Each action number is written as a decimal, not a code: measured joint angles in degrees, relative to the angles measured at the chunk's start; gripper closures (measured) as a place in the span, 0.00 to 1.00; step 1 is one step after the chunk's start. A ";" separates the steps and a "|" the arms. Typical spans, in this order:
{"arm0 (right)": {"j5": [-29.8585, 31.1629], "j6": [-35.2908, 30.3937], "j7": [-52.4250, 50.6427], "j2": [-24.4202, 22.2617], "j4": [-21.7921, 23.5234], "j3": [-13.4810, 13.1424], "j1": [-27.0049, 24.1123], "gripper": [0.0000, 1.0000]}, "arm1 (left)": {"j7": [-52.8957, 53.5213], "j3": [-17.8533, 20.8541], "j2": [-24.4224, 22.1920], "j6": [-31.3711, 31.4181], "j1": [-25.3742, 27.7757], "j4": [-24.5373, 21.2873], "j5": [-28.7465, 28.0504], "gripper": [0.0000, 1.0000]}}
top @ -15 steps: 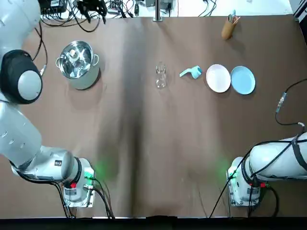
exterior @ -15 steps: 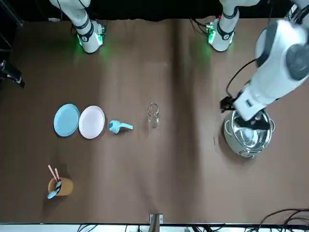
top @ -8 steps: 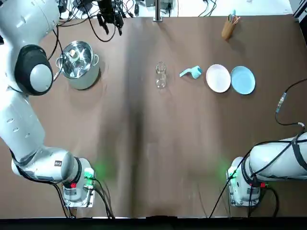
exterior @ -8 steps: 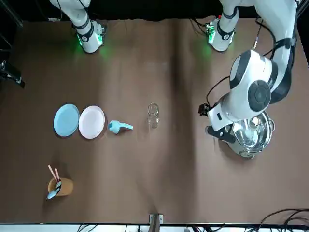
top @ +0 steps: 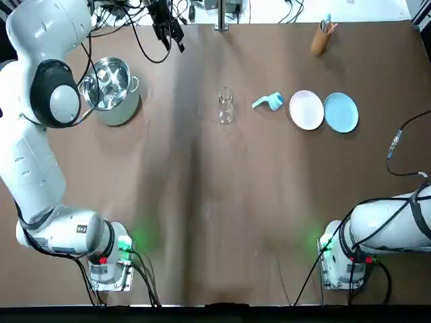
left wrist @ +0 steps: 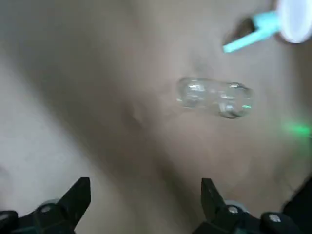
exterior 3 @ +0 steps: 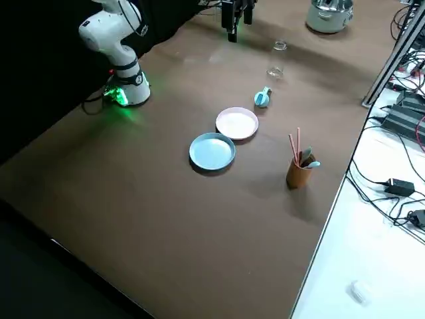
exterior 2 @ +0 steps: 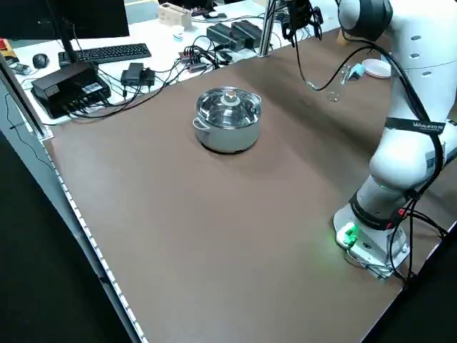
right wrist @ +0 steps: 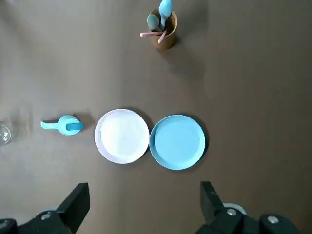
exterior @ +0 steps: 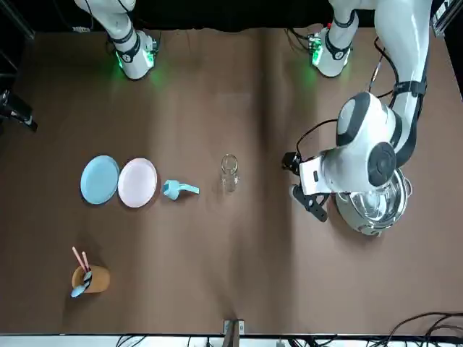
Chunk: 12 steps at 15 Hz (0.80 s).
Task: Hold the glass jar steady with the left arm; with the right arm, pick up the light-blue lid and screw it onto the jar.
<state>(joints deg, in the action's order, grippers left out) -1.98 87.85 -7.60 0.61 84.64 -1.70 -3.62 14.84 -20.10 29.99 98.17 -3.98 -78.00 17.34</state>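
The clear glass jar (top: pixel 225 105) stands upright and uncovered mid-table; the left wrist view shows it (left wrist: pixel 214 97) some way ahead. A small light-blue piece with a stubby handle (top: pixel 269 101) lies just to its right, beside a white plate. My left gripper (top: pixel 170 28) hovers above the table, left of and beyond the jar, between the steel pot and the jar; its fingers (left wrist: pixel 80 191) are open and empty. My right gripper (right wrist: pixel 144 195) is held high over the right side, open and empty, looking down on the light-blue piece (right wrist: pixel 66 125) and the plates.
A lidded steel pot (top: pixel 109 82) stands at far left. A white plate (top: pixel 306 109) and a blue plate (top: pixel 341 112) lie right of the light-blue piece. A brown cup with utensils (top: pixel 321 37) stands at the far right corner. Cables run along the far edge.
The left arm has swung from above the pot toward the jar, carrying its gripper rightward. Jar, light-blue piece and plates have not moved.
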 joint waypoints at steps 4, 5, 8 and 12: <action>0.00 0.00 0.00 0.00 0.00 0.01 0.00 0.00 | 12.92 0.04 3.70 0.01 3.12 0.03 15.52 0.00; 0.00 0.00 0.00 0.00 0.00 0.01 0.00 0.00 | 15.20 0.03 4.63 0.01 3.54 0.05 18.08 0.00; 0.00 0.00 0.00 0.00 0.00 0.01 0.00 0.00 | 22.61 0.00 7.07 0.01 3.77 0.32 25.17 0.00; 0.00 0.00 0.00 0.00 0.00 0.01 0.00 0.00 | 42.01 -0.05 10.92 0.01 3.74 0.65 34.53 0.00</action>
<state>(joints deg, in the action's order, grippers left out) -1.98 87.85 -7.60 0.61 84.64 -1.69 -3.62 56.85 -20.15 40.91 98.18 -0.24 -77.35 51.86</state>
